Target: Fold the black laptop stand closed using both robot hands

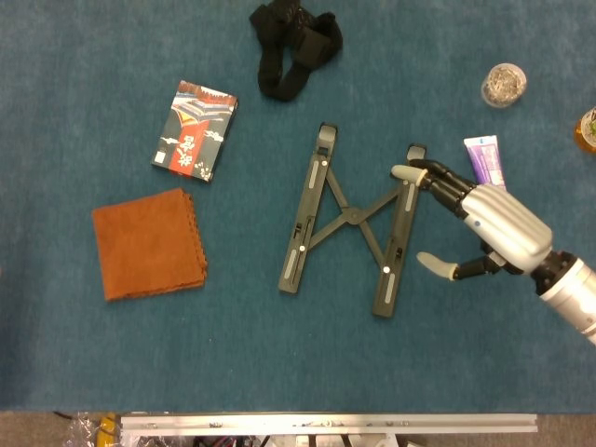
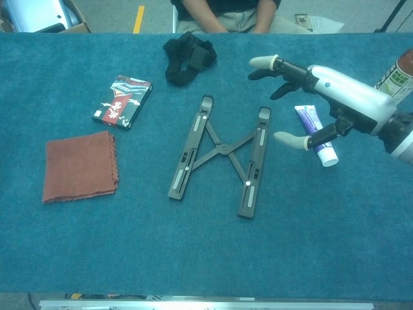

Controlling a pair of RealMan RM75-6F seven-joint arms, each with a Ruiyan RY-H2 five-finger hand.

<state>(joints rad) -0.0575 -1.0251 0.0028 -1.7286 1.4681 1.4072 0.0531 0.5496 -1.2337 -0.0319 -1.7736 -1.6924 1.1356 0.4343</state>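
The black laptop stand (image 1: 346,218) (image 2: 221,155) lies flat on the blue cloth, its two long bars spread apart and joined by crossed links. My right hand (image 1: 484,221) (image 2: 326,90) hovers just right of the stand's right bar, fingers spread and holding nothing. Its fingertips (image 1: 404,171) reach over the top of that bar; whether they touch it I cannot tell. My left hand shows in neither view.
A purple toothpaste tube (image 1: 485,156) (image 2: 312,130) lies under my right hand. A folded orange cloth (image 1: 149,243), a patterned box (image 1: 195,129) and a black strap bundle (image 1: 294,45) lie left and behind. A glass jar (image 1: 504,84) and a bottle (image 2: 399,72) stand far right.
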